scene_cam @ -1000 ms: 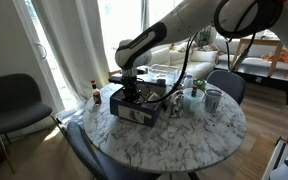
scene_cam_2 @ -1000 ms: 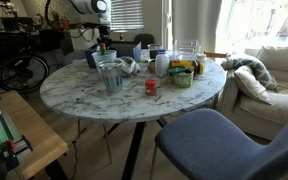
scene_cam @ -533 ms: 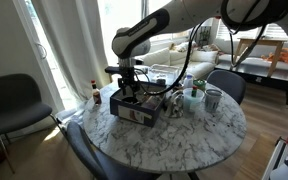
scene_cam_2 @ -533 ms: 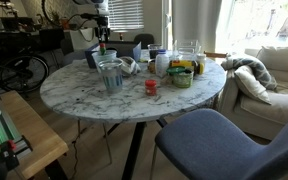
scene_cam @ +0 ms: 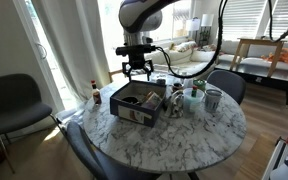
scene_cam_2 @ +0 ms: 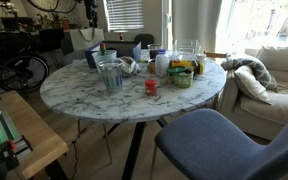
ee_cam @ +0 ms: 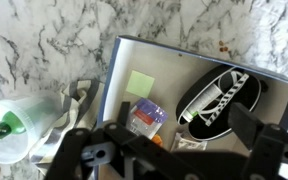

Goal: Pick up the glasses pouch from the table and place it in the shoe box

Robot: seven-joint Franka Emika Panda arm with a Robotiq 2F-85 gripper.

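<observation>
Marble-patterned table (scene_cam: 199, 135) carries the clutter in an exterior view, with the dark shoe box (scene_cam: 137, 104) lying open near its edge. The end effector (scene_cam: 136, 71) hangs straight above the shoe box, clear of its rim, fingers spread and nothing between them. A small bottle with a red cap (scene_cam: 95, 92) stands just beside the shoe box on the window side, and a green cup (scene_cam: 193, 100) and a clear glass (scene_cam: 213, 99) stand on the opposite side of the shoe box. From the lower exterior view the shoe box (scene_cam_2: 93, 59) is only a dark block at the far edge of the table (scene_cam_2: 74, 92); a clear jug (scene_cam_2: 110, 75) stands in front of the shoe box, nearer the camera, and the end effector can be made out at the top edge there. Looking down from the wrist, the shoe box (ee_cam: 119, 75) fills most of the picture, and the glasses pouch (ee_cam: 222, 95), black with pale edging, lies open and slanted on the floor of the shoe box. A yellow-green note (ee_cam: 141, 83) and a small orange packet (ee_cam: 146, 118) lie inside the shoe box too, beside the pouch and apart from it. The end effector (ee_cam: 174, 158) is released above the shoe box, its dark fingers (ee_cam: 76, 150) wide apart and grasping nothing.
</observation>
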